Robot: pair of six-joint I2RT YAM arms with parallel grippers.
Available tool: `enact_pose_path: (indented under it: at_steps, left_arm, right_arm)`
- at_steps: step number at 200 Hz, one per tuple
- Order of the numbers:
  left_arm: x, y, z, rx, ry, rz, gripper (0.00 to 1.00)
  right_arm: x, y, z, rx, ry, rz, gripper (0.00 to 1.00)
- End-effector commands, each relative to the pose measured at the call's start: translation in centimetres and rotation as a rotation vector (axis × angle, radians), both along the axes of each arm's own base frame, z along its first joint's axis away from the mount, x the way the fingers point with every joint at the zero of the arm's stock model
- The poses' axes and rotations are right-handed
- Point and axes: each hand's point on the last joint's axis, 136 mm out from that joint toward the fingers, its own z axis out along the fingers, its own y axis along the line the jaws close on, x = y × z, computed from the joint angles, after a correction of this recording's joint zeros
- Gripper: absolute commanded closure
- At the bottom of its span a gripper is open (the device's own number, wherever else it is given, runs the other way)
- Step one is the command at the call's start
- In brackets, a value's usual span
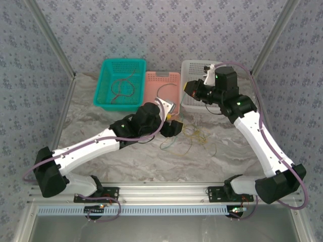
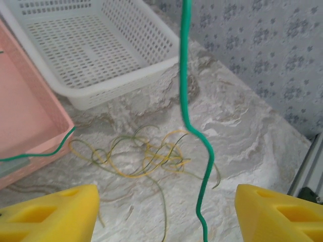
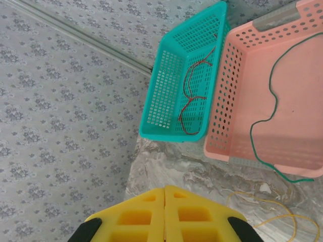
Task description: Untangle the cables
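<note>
– How do your pincers stand?
– My left pincer [image 2: 166,214] gapes apart, a green cable [image 2: 184,91] hanging between its fingers. My right pincer [image 3: 165,196] is pressed together, holding the green cable.
– And the other cables?
– A yellow tangle [image 2: 146,156] lies on the desk [image 2: 242,141]; a red cable [image 3: 184,88] sits in the teal basket [image 3: 161,91].

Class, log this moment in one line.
left claw open | right claw shut | green cable partly in pink basket | yellow cables tangled on table
</note>
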Motion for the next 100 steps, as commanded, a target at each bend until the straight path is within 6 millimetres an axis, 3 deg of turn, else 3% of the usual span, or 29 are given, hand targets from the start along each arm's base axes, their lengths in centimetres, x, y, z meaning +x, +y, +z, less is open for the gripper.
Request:
enact_pose_path:
  at_steps: [1, 31, 62, 91, 100]
  left_arm:
    - [0.1, -1.4, 1.5, -0.082, -0.02, -0.028, 0.3]
    - [0.8, -1.7, 0.7, -0.05, -0.015, -0.011, 0.36]
    - [1.4, -1.7, 1.0, -0.07, -0.007, 0.011, 0.72]
    - [1.6, -1.9, 1.1, -0.081, 0.005, 0.007, 0.76]
    - [1.5, -2.0, 1.2, -0.084, 0.006, -0.001, 0.83]
  right_arm:
    - [-0.3, 0.7, 0.2, 0.041, 0.006, 0.026, 1.0]
    - [-0.6, 0.8, 0.5, 0.064, 0.005, 0.032, 1.0]
    - [-0.8, 0.6, 0.6, 0.07, 0.006, 0.026, 1.0]
    - [-0.9, 0.6, 0.4, 0.082, 0.01, 0.023, 1.0]
    - [-0.9, 0.6, 0.2, 0.082, 0.013, 0.021, 1.0]
